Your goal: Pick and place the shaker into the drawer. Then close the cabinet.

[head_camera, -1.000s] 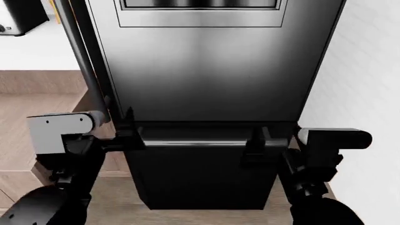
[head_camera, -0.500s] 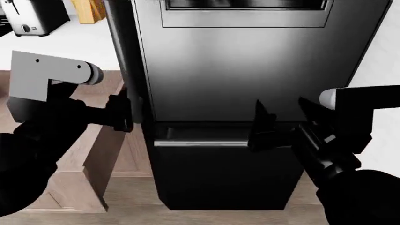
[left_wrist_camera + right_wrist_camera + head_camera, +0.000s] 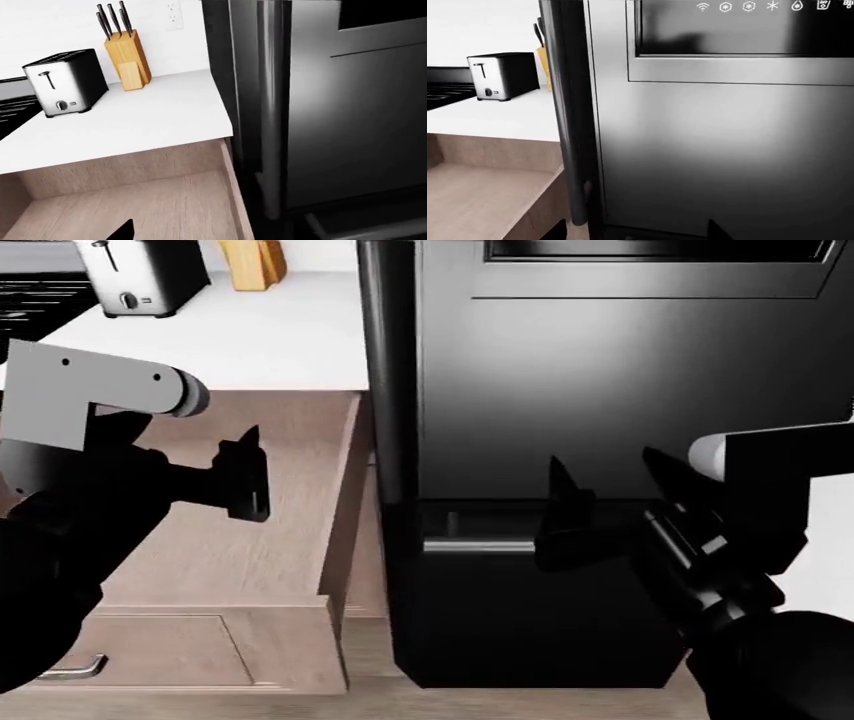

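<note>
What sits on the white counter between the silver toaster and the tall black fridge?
A light wooden knife block with dark-handled knives stands between the silver toaster and the tall black fridge; the rest of the white countertop looks bare in the left wrist view.

one toaster [image 3: 138,278], one knife block [image 3: 127,60], three knives [image 3: 111,19], one open drawer [image 3: 254,540], one black appliance [image 3: 614,390]

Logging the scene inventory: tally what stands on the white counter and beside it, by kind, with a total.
Toaster: 1
Knife block: 1, with 3 knife handles showing in the left wrist view
Open drawer: 1, nothing visible inside it
Black appliance: 1
Shaker: 0 in view
Total: 4
</note>
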Available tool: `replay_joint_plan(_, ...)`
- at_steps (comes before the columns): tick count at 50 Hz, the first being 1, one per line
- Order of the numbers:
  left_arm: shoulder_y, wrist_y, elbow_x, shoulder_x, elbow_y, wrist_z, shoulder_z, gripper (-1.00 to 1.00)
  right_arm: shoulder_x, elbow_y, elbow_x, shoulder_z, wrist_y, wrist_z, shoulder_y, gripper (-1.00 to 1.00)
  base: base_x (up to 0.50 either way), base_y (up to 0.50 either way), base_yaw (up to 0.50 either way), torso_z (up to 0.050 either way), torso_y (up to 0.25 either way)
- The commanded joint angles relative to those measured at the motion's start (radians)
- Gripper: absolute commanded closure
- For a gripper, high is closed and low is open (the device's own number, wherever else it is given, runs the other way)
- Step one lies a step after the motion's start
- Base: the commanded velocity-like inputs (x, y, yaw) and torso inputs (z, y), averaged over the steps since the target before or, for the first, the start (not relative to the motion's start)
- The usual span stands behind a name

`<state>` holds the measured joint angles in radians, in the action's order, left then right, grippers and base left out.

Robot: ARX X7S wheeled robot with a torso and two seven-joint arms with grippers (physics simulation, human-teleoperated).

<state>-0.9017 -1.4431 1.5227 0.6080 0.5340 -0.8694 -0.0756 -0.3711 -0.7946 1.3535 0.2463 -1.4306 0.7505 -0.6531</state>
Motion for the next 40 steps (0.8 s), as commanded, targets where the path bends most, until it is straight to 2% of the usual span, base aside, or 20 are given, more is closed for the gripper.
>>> replay_joint_plan(1,0.000,0.019,0.024,0.013,-0.002,-0.018,0.013,-1.00,-0.018,-0.005,0.012,-0.009,0.021,0.011,0.012,-1.00,0.00,0.50,0.00,0.000,0.000)
replay_joint_plan(40,0.008,0.081,0.056,0.042,0.004,-0.025,0.037,-1.00,-0.050,-0.038,-0.006,-0.087,0.076,0.013,-0.023,-1.00,0.00,0.50,0.00,0.000,0.000)
